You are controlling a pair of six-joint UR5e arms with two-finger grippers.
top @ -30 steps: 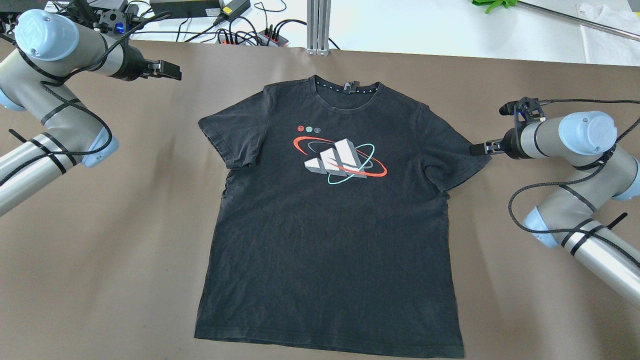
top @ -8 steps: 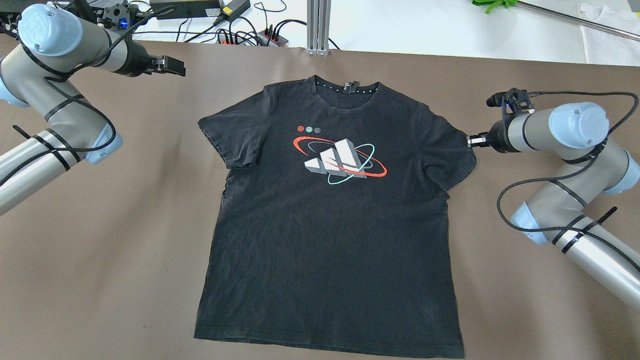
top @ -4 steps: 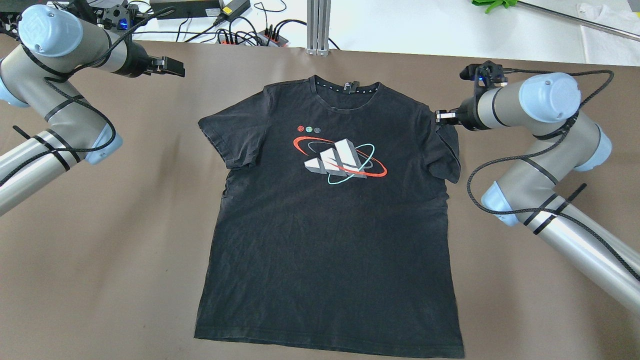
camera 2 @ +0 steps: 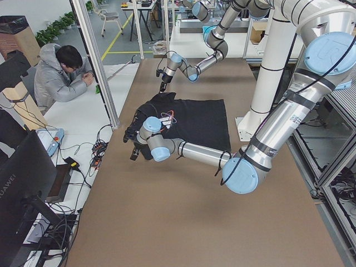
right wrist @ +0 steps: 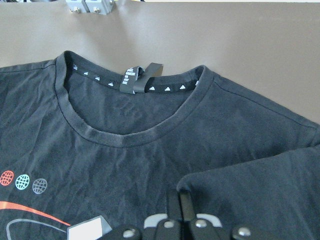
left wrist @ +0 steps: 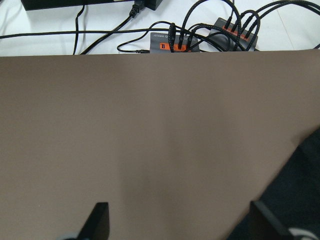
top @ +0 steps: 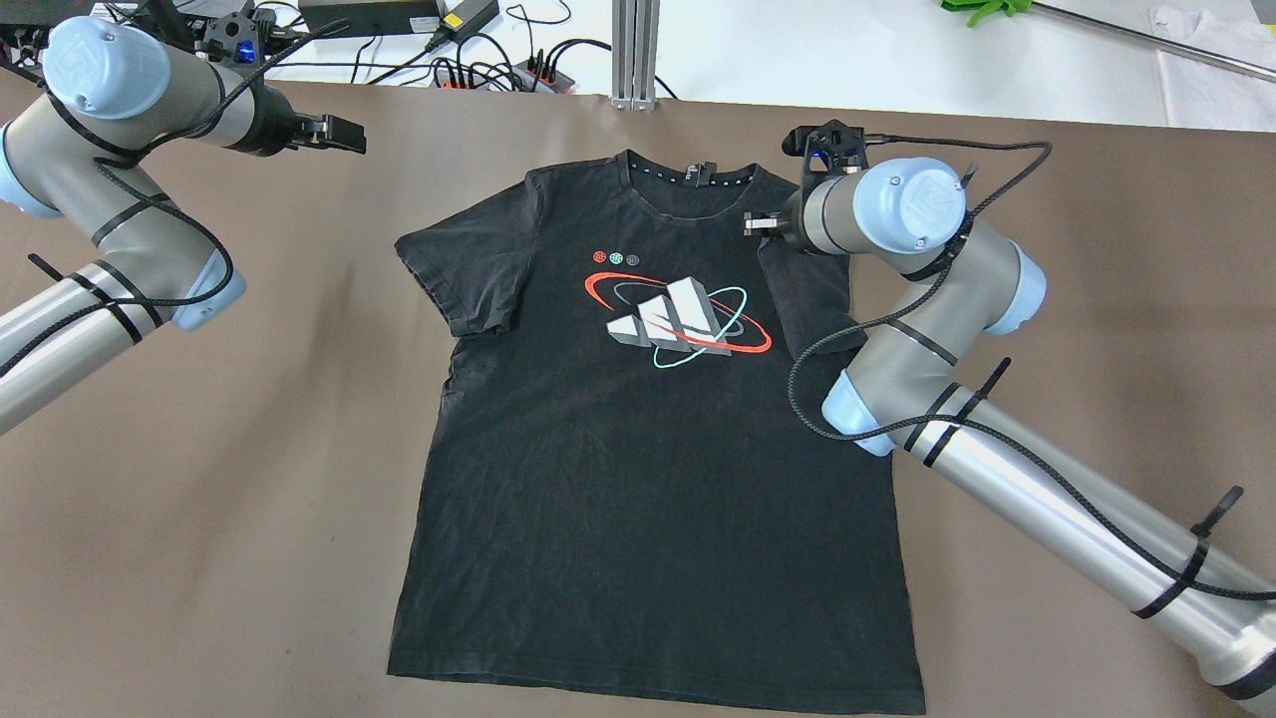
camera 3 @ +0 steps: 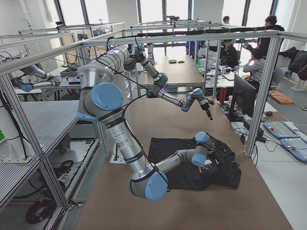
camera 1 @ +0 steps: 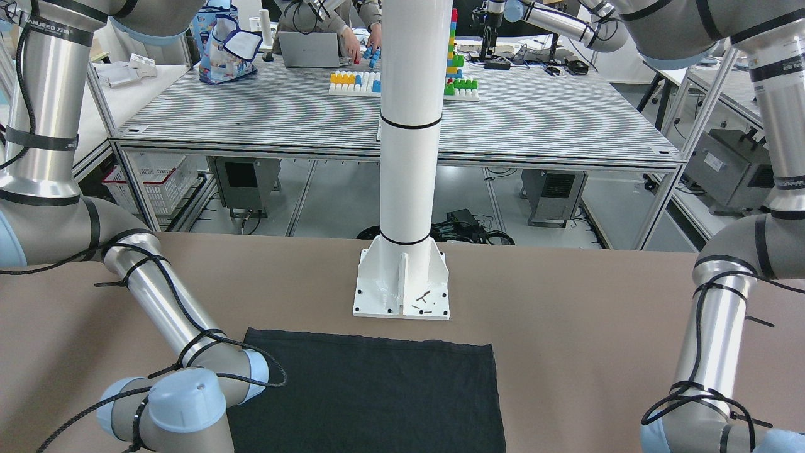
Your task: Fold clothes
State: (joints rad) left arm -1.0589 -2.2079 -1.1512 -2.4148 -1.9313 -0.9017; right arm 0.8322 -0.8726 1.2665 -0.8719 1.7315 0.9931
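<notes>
Only one sleeve (top: pixel 797 289) of the thin black printed T-shirt (top: pixel 648 479) is folded inward, pinched in the right gripper (top: pixel 755 225); the left gripper (top: pixel 344 136) is spread, empty.

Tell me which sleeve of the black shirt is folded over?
The right sleeve: the right gripper holds it folded over the shirt. The left sleeve lies flat on the table.

Black shirt (camera 1: pixel 377 390) cut off at lower edge (front view), sleeve (top: pixel 809 291) partly under right arm (top: pixel 1047 504) — overhead
</notes>
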